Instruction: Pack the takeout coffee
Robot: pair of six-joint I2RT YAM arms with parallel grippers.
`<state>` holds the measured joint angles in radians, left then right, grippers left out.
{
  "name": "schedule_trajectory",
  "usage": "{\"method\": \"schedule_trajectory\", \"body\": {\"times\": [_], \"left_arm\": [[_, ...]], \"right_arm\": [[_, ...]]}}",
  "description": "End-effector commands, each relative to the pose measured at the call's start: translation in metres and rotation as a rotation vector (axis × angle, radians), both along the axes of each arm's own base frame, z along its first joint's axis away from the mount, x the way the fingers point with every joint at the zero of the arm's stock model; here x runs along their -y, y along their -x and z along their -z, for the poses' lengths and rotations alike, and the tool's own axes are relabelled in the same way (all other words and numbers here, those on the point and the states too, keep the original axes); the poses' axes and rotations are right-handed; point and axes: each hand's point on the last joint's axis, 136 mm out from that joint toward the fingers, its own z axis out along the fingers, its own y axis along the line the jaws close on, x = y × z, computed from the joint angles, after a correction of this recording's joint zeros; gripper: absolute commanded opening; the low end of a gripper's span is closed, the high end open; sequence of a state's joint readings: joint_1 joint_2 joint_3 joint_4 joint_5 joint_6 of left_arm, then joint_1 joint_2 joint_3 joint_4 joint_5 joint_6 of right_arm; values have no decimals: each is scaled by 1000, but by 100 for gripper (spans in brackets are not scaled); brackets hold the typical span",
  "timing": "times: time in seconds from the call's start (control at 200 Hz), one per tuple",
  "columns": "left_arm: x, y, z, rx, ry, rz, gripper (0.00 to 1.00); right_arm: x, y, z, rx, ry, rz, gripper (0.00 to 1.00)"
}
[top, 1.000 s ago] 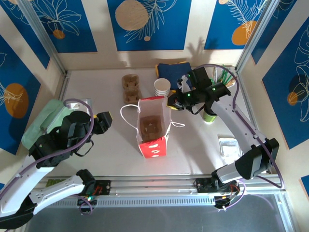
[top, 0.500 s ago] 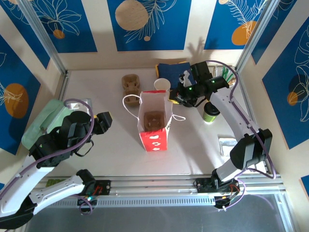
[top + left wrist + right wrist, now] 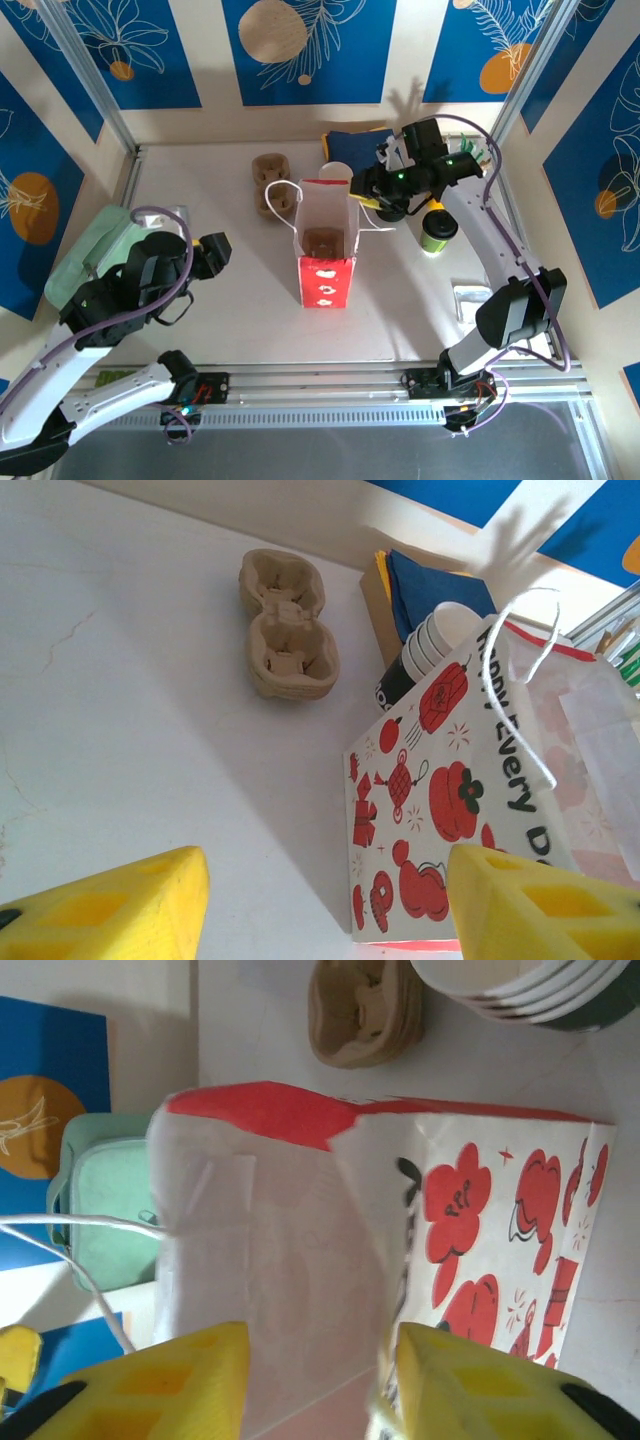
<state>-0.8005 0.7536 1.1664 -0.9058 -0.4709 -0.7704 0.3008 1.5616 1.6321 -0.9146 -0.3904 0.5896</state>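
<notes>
My right gripper (image 3: pixel 320 1338) straddles, parted, the red-and-white printed paper bag (image 3: pixel 327 285)'s thin rim; left gripper (image 3: pixel 325 880) gapes wide over smooth white table (image 3: pixel 230 320).

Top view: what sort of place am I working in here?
Likely a mock takeout coffee counter in a lab booth: lidded coffee cup, stack of paper cups, cardboard cup carrier and red paper bag.

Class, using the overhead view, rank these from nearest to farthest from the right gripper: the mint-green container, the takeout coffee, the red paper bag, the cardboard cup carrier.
1. red paper bag, its rim right beside the right gripper.
2. takeout coffee, on the gripper's right.
3. cardboard cup carrier, left beyond the bag, toward the back.
4. mint-green container, at the far left edge.
</notes>
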Motion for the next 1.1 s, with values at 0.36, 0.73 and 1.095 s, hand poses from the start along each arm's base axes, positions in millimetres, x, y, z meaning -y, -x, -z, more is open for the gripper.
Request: {"method": "schedule_trajectory", "body": {"times": [0.36, 0.73, 1.095], "left_arm": [[-17, 4, 20, -12, -45, -47, 67], [-9, 3, 43, -19, -110, 22, 89], [92, -15, 104, -44, -128, 447, 91]], "right_arm": [[99, 66, -60, 271, 186, 228, 96], [160, 92, -15, 166, 228, 406, 99], [219, 73, 31, 32, 452, 579, 99]]}}
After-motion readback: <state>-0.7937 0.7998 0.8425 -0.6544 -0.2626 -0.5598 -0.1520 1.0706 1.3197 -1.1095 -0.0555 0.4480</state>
